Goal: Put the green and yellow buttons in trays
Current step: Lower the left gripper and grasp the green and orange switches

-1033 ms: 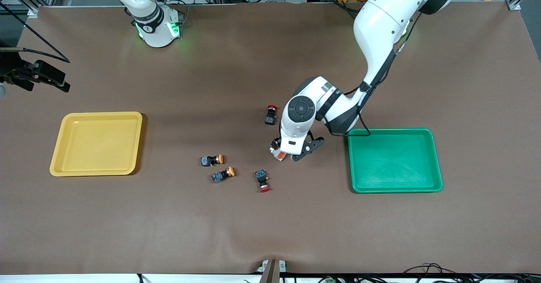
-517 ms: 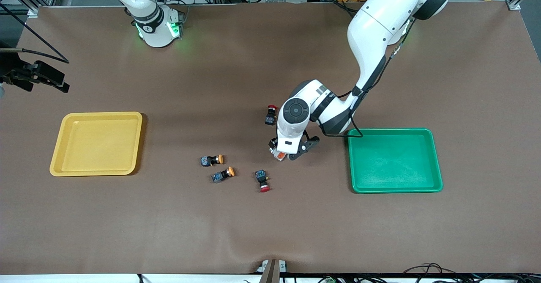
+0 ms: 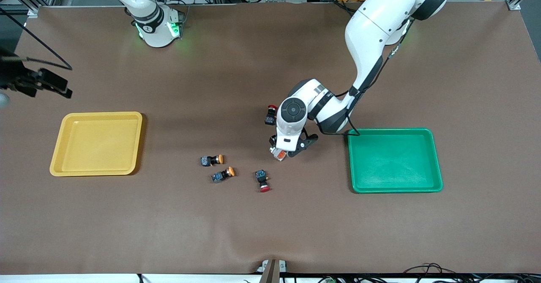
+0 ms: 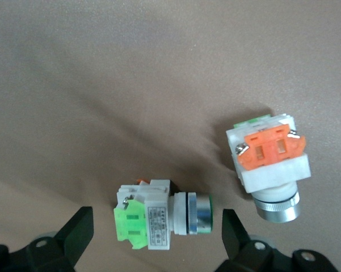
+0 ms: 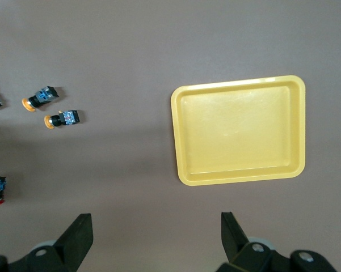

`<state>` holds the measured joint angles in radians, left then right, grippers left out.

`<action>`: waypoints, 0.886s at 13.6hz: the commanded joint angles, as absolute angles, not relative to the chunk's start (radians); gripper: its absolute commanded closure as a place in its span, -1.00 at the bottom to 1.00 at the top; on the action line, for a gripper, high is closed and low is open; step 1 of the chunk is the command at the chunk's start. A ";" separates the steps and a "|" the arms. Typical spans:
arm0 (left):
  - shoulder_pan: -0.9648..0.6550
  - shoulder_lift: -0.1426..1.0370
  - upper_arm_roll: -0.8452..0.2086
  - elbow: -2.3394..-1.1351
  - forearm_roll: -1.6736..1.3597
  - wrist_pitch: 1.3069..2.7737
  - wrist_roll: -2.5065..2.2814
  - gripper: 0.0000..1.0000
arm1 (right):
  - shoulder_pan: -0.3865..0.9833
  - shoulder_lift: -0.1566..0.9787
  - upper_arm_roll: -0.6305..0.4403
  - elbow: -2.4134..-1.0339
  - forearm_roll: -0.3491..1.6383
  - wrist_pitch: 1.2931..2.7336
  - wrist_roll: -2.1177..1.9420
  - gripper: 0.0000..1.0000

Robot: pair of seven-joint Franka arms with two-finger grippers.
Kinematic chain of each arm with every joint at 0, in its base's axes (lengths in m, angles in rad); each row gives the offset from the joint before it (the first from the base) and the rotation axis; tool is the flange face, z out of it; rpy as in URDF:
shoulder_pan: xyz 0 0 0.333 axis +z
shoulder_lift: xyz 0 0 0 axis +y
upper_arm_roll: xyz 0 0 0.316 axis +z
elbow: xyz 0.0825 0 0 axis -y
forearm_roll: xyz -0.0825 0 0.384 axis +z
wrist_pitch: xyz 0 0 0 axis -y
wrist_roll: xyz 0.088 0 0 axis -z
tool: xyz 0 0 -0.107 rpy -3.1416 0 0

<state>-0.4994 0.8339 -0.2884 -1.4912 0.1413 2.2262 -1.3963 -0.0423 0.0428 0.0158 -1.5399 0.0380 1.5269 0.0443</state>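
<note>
My left gripper (image 3: 290, 147) is low over the table's middle, open. Its fingers (image 4: 79, 229) stand on either side of a pale grey button with a green block (image 4: 159, 218), which lies on its side untouched. A second pale grey button with an orange block (image 4: 269, 164) (image 3: 279, 154) sits close beside it. Two orange-yellow capped buttons (image 3: 212, 160) (image 3: 223, 174) lie toward the yellow tray (image 3: 97, 143). The green tray (image 3: 395, 160) lies toward the left arm's end. My right gripper (image 5: 154, 226) waits open, high above the table beside the yellow tray (image 5: 241, 130).
Two red-capped black switches lie on the brown table: one (image 3: 270, 114) beside the left arm's wrist, one (image 3: 263, 180) nearer the front camera. Both trays hold nothing.
The left arm has come down a little, bringing its open fingers around the green-block button. The right gripper has barely moved.
</note>
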 commanded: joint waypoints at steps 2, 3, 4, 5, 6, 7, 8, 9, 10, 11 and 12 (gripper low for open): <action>-0.511 0.834 -0.279 -1.493 0.173 2.249 -1.425 -0.89 | -0.064 0.112 0.026 -1.508 0.038 1.525 0.032 -1.00; -0.511 0.834 -0.279 -1.493 0.173 2.249 -1.422 -0.33 | -0.060 0.183 0.026 -1.503 0.038 1.523 0.032 -1.00; -0.509 0.834 -0.279 -1.493 0.173 2.249 -1.422 0.19 | -0.057 0.210 0.025 -1.500 0.035 1.522 0.031 -1.00; -0.509 0.834 -0.279 -1.493 0.175 2.249 -1.417 0.63 | -0.060 0.212 0.026 -1.500 0.023 1.523 0.031 -1.00; -0.509 0.831 -0.279 -1.493 0.175 2.246 -1.417 1.00 | -0.057 0.212 0.026 -1.500 0.003 1.526 0.031 -1.00; -0.505 0.825 -0.278 -1.493 0.175 2.237 -1.417 1.00 | -0.057 0.215 0.026 -1.499 -0.005 1.528 0.031 -1.00; -0.497 0.818 -0.275 -1.493 0.178 2.214 -1.414 1.00 | -0.061 0.222 0.026 -1.497 0.001 1.531 0.032 -1.00; -0.489 0.792 -0.270 -1.491 0.196 2.168 -1.408 1.00 | -0.061 0.224 0.026 -1.497 0.009 1.557 0.046 -1.00; -0.467 0.755 -0.270 -1.488 0.212 2.105 -1.399 1.00 | -0.051 0.222 0.026 -1.497 0.012 1.590 0.051 -1.00; -0.434 0.709 -0.271 -1.488 0.213 2.048 -1.367 1.00 | -0.046 0.225 0.028 -1.499 0.012 1.603 0.070 -1.00; -0.401 0.669 -0.273 -1.493 0.213 2.013 -1.314 1.00 | -0.051 0.242 0.029 -1.499 0.026 1.617 0.125 -1.00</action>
